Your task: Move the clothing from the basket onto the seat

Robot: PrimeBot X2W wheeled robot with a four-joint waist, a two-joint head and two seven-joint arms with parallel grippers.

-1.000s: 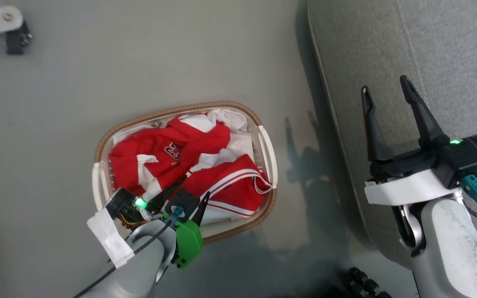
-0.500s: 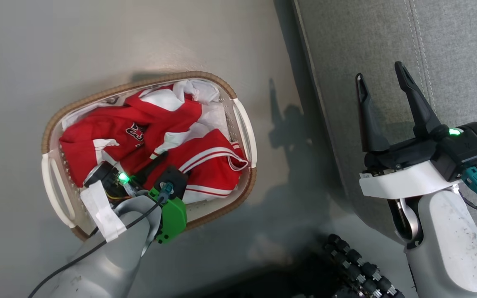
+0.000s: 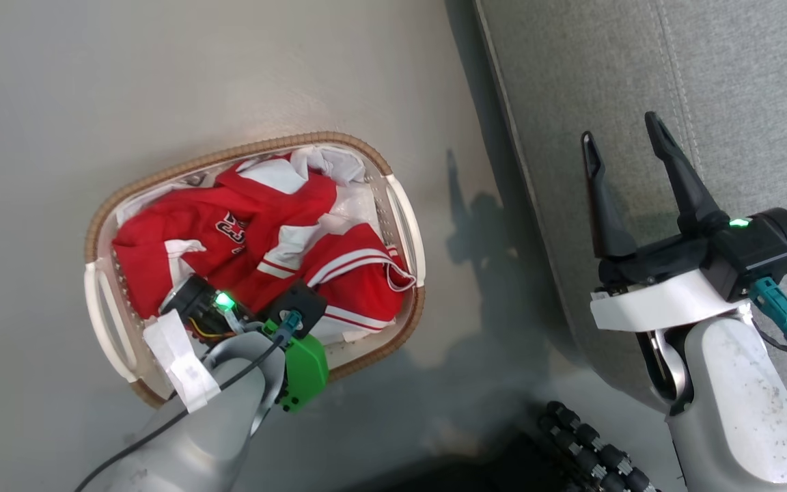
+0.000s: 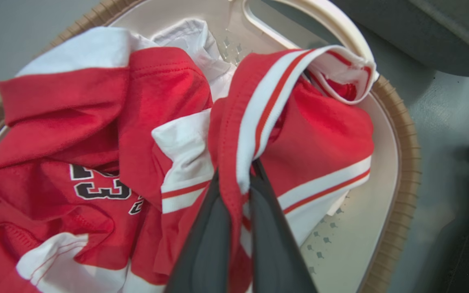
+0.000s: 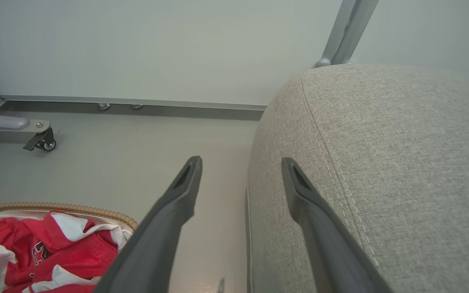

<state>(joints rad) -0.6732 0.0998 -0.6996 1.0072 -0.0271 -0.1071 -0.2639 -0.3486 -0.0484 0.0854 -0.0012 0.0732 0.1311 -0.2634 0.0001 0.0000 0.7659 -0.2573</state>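
Clothing, two pieces, in one basket — left gripper clamped on clothing; right gripper spread.

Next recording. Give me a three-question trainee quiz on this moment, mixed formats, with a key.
1. True or false: the right hand is open.
2. Multiple choice: the left hand pinches A) nothing, B) a striped fold of the clothing, C) a shoe.
3. Fill in: the clothing lies in the ____.
Key: 1 true; 2 B; 3 basket.
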